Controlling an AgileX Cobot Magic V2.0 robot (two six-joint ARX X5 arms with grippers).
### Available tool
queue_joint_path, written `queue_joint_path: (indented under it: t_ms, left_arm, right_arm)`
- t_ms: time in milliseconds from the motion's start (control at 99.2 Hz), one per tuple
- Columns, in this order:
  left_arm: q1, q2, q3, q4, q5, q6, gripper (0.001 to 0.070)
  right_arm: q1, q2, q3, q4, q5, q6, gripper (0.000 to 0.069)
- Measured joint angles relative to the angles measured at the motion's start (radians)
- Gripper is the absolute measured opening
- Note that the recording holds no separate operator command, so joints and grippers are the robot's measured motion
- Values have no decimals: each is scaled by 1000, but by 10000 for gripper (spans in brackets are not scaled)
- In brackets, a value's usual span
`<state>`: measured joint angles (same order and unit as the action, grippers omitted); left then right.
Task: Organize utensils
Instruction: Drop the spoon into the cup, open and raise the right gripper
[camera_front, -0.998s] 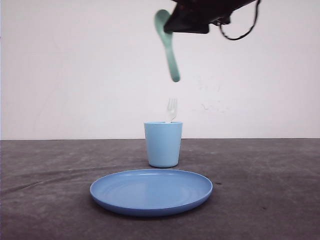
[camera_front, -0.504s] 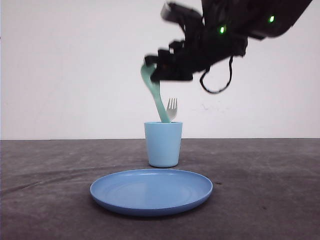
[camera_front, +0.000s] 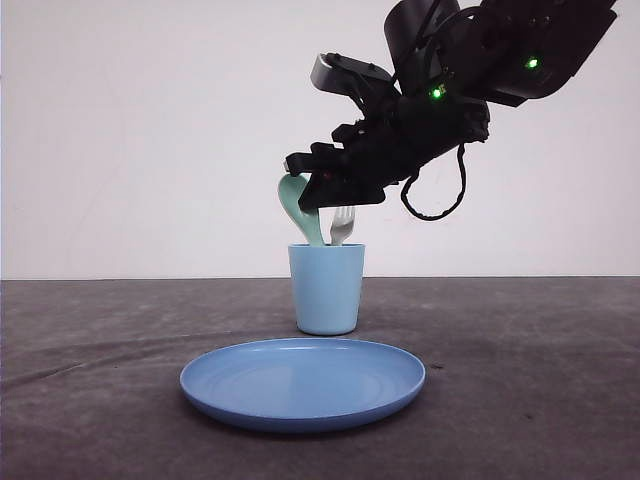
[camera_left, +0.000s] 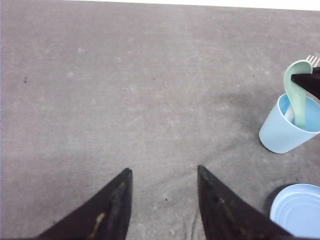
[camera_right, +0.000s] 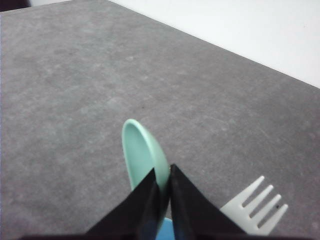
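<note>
A mint-green spoon (camera_front: 296, 205) stands handle-down in the light blue cup (camera_front: 326, 290), bowl up and leaning left. My right gripper (camera_front: 312, 183) is shut on the spoon's bowl edge just above the cup. In the right wrist view the spoon (camera_right: 141, 152) is pinched between the gripper (camera_right: 163, 177) tips. A white fork (camera_front: 343, 224) stands in the same cup, tines up; its tines (camera_right: 256, 206) show beside the right gripper. The left wrist view shows the spoon (camera_left: 296, 92) in the cup (camera_left: 287, 131) far off. My left gripper (camera_left: 162, 172) hangs open over bare table.
A round blue plate (camera_front: 303, 381) lies on the dark grey table in front of the cup; its rim (camera_left: 299, 210) shows in the left wrist view. A white wall rises behind the table. Bare table extends left and right of the cup.
My right gripper has come down from the top of the view with the spoon. The spoon's handle, a second ago hanging above the cup, now sits inside it beside the fork.
</note>
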<state>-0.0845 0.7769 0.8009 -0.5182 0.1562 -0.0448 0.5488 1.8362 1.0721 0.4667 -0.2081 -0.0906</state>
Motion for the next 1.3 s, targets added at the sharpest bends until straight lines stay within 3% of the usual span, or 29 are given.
queue_joint_path:
  t_ms: [474,544,726,776,1079,1301]
  left_arm:
    - [0,0,0,0,0,0,237]
    - [0,0,0,0,0,0,237]
    - [0,0,0,0,0,0,237]
    - [0,0,0,0,0,0,237]
    - [0,0,0,0,0,0,237]
    - [0,0,0,0,0,0,237]
  right_arm:
    - [0,0,0,-31,0,0,31]
    - [0,0,0,-32,0,0,82]
    - [0,0,0,-33,0,0,365]
    - [0,-5,0,-39,0,0,398]
    - [0,-198,0,-212,0,2,425]
    - [-15,-368,0,-468,0,13,425]
